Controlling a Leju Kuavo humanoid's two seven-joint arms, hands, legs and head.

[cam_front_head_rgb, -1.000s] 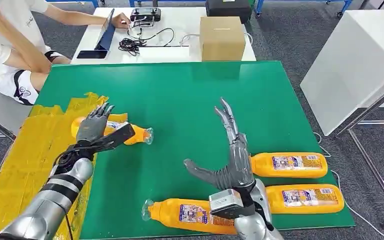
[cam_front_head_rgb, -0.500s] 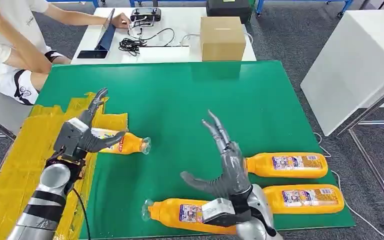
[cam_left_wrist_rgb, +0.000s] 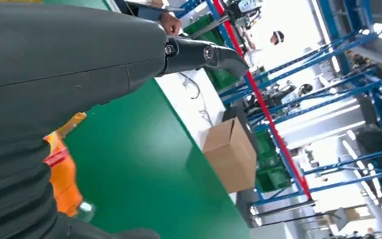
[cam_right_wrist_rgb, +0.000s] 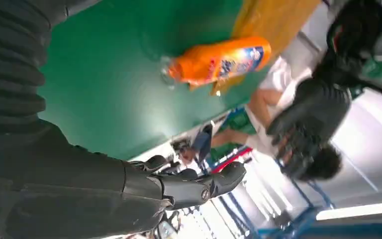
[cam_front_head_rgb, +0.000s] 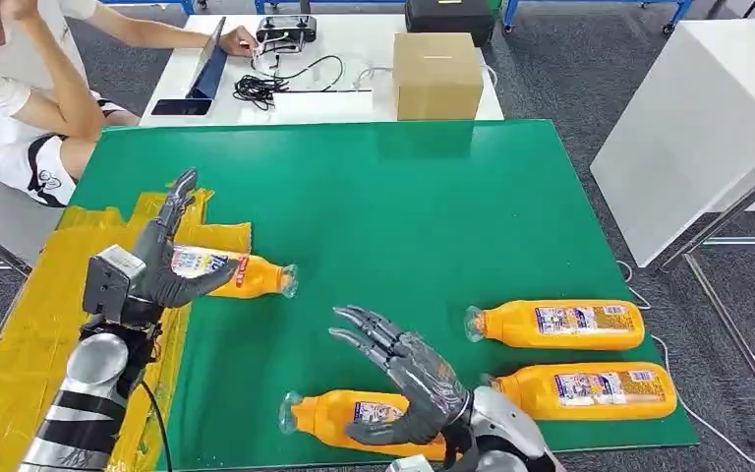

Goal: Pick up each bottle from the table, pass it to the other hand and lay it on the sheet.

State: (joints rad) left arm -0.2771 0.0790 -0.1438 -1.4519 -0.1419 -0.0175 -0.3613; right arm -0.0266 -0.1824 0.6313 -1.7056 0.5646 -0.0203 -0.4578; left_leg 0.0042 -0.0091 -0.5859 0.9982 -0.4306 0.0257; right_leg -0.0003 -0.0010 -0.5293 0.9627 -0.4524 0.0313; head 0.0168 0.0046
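You are looking at a green worktop with a crumpled yellow sheet covering its left end. Beyond it a white table carries a cardboard box, a tablet, a controller and black cables. A person sits at the far left. A white cabinet stands at the right on grey carpet.

Bottle count: four orange ones, all lying on their sides. One, the sheet bottle, rests with its body on the sheet's edge and its clear cap over the green. The front bottle lies at the near edge. The upper right bottle and the lower right bottle lie close together at the right.

Your left hand hovers well above the sheet bottle's base end, fingers straight and pointing away, thumb held in the air above the bottle. Thumb and palm do not grip it. In the left wrist view the hand's cover hides most of that bottle.

Your right hand hovers over the front bottle, fingers spread and bent, holding nothing. It hides part of that bottle's body and the lower right bottle's cap end. The right wrist view is blurred at its far side.
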